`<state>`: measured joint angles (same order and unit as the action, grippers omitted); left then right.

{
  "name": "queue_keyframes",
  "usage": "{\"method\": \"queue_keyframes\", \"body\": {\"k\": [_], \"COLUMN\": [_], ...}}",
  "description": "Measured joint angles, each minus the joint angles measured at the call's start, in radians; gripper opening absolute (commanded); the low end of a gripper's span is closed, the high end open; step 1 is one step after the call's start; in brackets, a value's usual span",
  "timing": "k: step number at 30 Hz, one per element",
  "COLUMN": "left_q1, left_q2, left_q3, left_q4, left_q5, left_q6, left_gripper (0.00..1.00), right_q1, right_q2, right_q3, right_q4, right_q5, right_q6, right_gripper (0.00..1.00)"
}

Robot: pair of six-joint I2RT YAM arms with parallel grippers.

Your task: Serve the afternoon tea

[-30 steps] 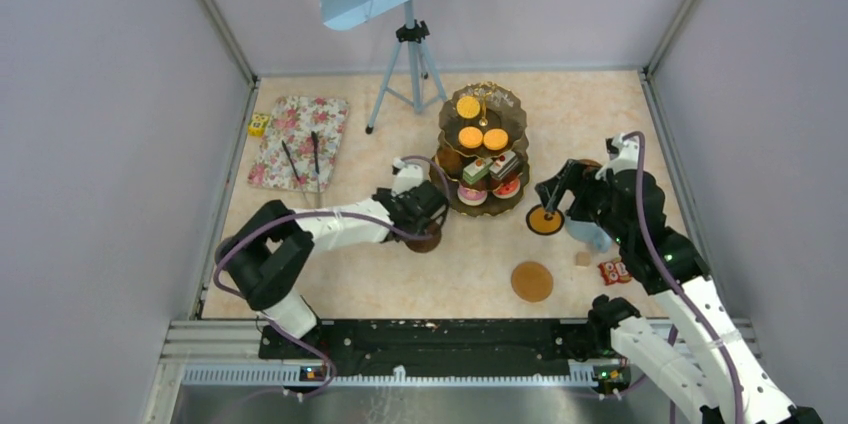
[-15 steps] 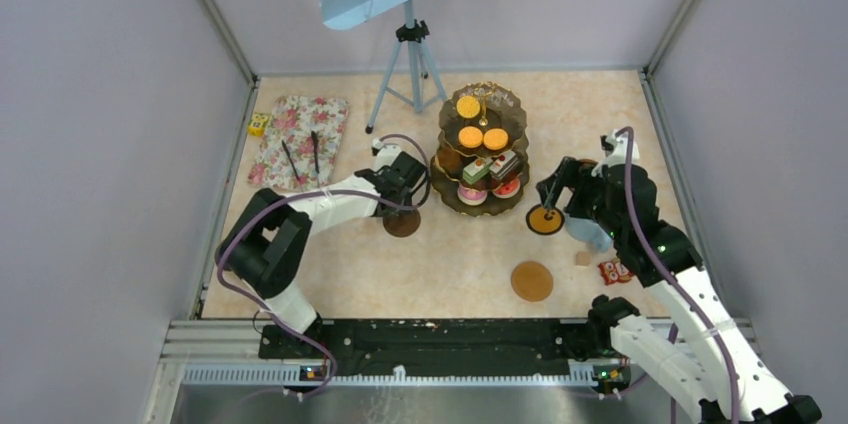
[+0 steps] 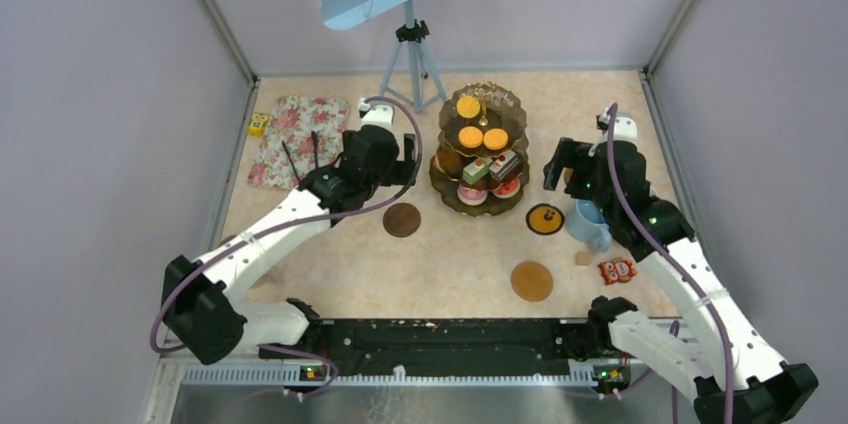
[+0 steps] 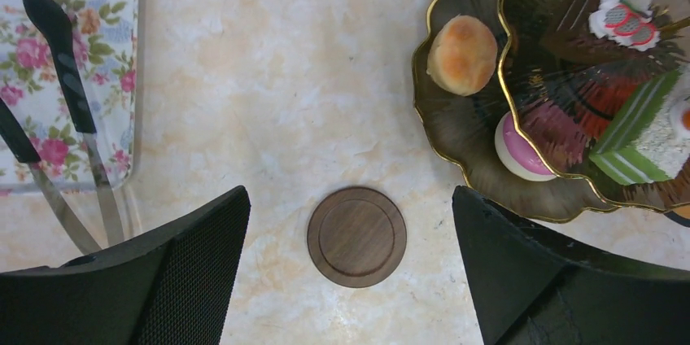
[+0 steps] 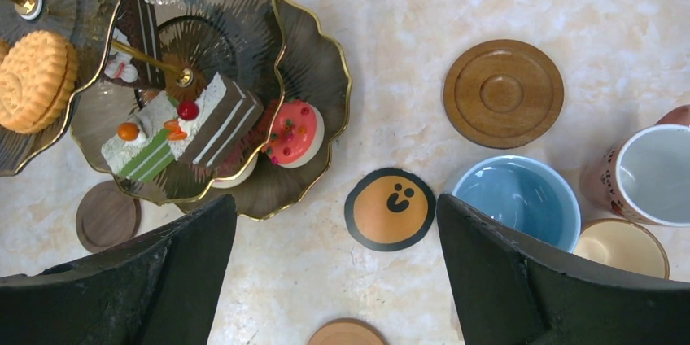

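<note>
left gripper point(image 4: 350, 195) above dark coaster point(image 4: 356, 237)

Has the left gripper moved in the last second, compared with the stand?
Yes. The left gripper has moved farther out and upward, staying to the left of the stand, leaving the dark coaster behind.

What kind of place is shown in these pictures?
Likely a lab test cell, not a café: plain walls box in the tabletop, with a tripod beside the tiered cake stand.
</note>
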<state>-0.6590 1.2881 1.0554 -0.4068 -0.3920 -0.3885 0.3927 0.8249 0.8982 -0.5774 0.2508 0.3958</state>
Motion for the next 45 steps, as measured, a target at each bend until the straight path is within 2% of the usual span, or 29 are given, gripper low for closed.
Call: {"method": "queue_keyframes", "body": {"k": [4, 8, 13, 20, 26, 33, 37, 41, 45], "left_q1": [0.0, 0.027, 0.227, 0.623, 0.778, 0.977, 1.038, 1.046, 1.048], "left_q2": [-0.041, -0.068, -0.105, -0.333, -0.408, -0.353, -0.296, -0.247, -0.231], "left_q3": [-0.002, -0.002, -0.009, -0.119, -0.135, -0.2, -0.228, -0.267, -0.302], "left_q4": [0.014, -0.025, -0.178, -0.337, -0.402, -0.389, -0.373, -0.348, -0.327], "left_q5": [0.005, -0.058, -0.114, -0.145, -0.174, -0.079, -0.022, 0.012, 0.014], "left_q6": [0.04, 0.023, -0.103, -0.25, -0.272, -0.267, -0.273, -0.292, -0.305], "left_gripper": [0.99, 0.99, 0.99, 0.99, 0.99, 0.99, 0.99, 0.92, 0.71], "right_q1": [0.0, 0.0, 0.0, 0.0, 0.0, 0.0, 0.0, 0.0, 0.0], "right_q2": [0.025, 0.029, 0.029, -0.005, -0.051, -0.103, -0.141, -0.178, -0.191], "right_q3": [0.026, 0.039, 0.039, 0.011, -0.015, -0.035, -0.05, -0.061, -0.061], "right_q4": [0.0, -0.001, 0.01, 0.042, 0.063, 0.08, 0.079, 0.074, 0.075], "right_q5": [0.017, 0.023, 0.016, -0.042, -0.114, -0.167, -0.171, -0.17, -0.169], "right_q6": [-0.005, -0.011, -0.011, -0.011, -0.023, -0.037, -0.041, -0.047, -0.048], "right_gripper": [0.91, 0.91, 0.91, 0.91, 0.92, 0.92, 0.93, 0.93, 0.94]}}
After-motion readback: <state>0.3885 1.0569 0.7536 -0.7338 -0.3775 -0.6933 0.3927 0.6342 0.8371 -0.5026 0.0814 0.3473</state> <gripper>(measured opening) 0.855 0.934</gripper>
